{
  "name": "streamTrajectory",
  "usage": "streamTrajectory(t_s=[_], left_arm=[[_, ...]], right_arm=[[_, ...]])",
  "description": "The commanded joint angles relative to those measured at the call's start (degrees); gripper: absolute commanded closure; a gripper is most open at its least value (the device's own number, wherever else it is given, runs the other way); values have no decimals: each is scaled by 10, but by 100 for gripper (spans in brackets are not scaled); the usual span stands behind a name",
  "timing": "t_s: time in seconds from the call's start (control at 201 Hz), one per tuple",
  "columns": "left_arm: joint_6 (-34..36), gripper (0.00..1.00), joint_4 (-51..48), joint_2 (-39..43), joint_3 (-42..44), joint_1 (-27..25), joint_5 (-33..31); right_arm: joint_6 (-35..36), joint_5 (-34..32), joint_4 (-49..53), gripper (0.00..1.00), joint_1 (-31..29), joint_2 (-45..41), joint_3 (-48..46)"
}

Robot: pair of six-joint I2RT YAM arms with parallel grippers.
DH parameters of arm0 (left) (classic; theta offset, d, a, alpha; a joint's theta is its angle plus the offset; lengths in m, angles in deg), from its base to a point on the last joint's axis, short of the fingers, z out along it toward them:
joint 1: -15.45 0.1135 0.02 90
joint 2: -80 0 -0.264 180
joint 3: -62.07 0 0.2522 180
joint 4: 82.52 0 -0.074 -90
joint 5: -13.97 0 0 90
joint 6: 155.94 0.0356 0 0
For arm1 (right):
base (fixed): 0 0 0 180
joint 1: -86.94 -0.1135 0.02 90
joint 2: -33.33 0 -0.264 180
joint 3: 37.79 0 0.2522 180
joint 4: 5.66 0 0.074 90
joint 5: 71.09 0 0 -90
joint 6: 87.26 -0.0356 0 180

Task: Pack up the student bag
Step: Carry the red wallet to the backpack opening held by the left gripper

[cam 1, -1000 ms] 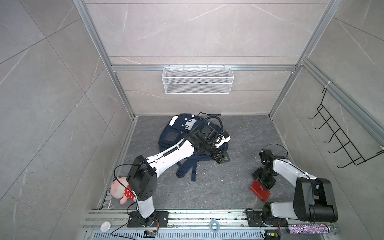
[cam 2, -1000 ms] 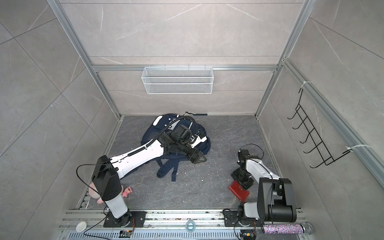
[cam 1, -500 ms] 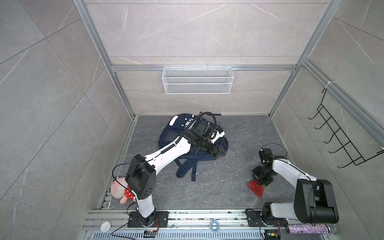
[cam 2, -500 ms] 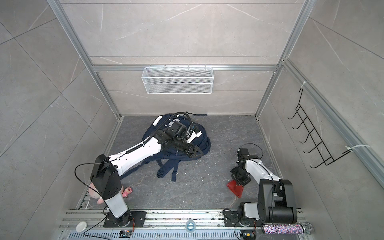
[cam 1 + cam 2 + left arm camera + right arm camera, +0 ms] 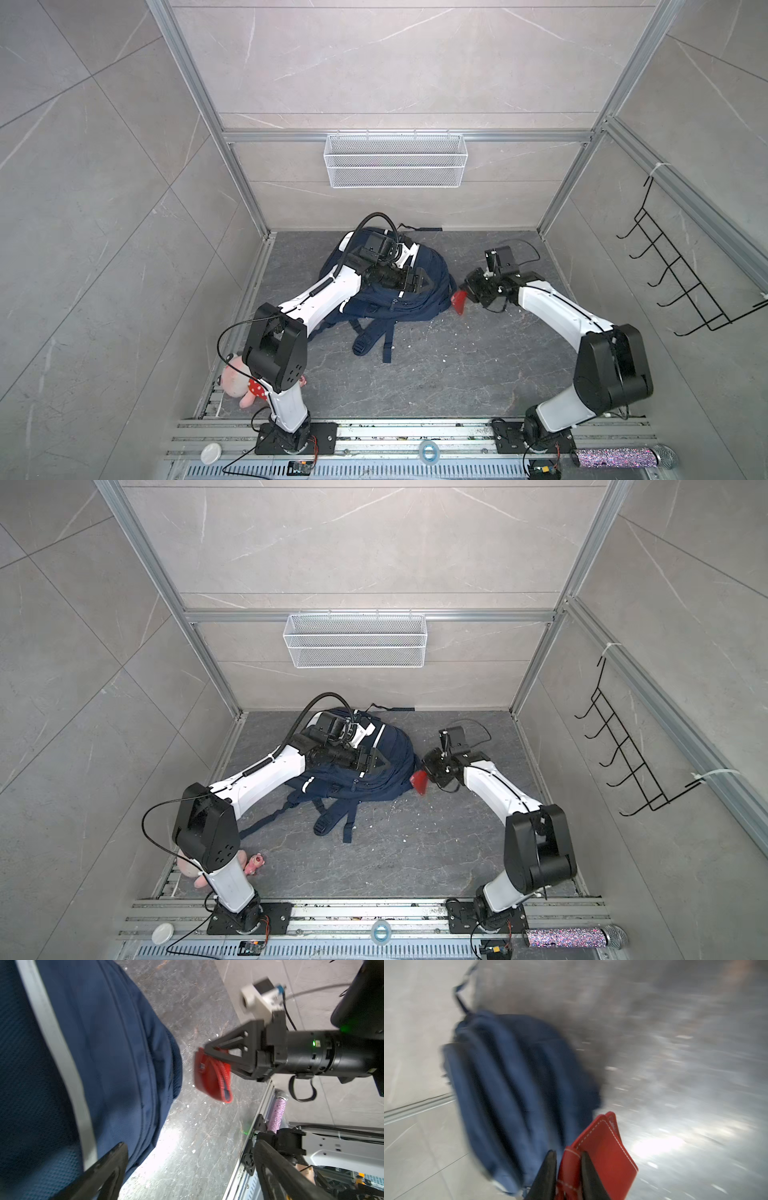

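The student bag [image 5: 432, 299] lies slumped on the desk [image 5: 457, 374], back centre; I judge it soft and baggy, best gripped at a zip edge or strap. My left tool [image 5: 190, 1147] hangs spread over it, empty; my right tool [image 5: 568, 1155] pinches a red wallet [image 5: 606, 1147] just beside it.

I read the large navy blue fabric backpack [image 5: 432, 291] as solid navy with white stripes. The flat red leather wallet [image 5: 604, 1153] carries white edge stitching. The soft pink plush toy [image 5: 235, 374] has a red, white-dotted patch. The glitter-covered cylindrical microphone [image 5: 611, 457] sparkles lilac. The stone-look floor [image 5: 457, 365] is grey with pale veining.
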Motion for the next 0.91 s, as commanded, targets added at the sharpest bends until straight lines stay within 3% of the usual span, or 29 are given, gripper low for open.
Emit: streamTrajectory(t_s=[0.0,0.184,0.304,0.413,0.548,0.652,0.906], left_arm=[[-27,4,33,2,-10,-1,14],[-100,6,92,18,45,60,-8],[-100,7,88,23,60,105,-18],[-102,11,98,3,61,137,3],[-112,24,131,-21,50,150,31],[-108,29,136,-28,36,150,48],[-108,31,140,-44,10,149,70]], right_arm=[[-44,5,-63,95,-31,55,59],[-37,15,-67,92,-74,183,225],[-40,26,-61,87,-90,241,295],[-32,33,-42,74,-102,274,340],[-28,35,-32,45,-109,290,345],[-18,37,-33,30,-110,295,357],[11,54,-16,25,-112,314,398]])
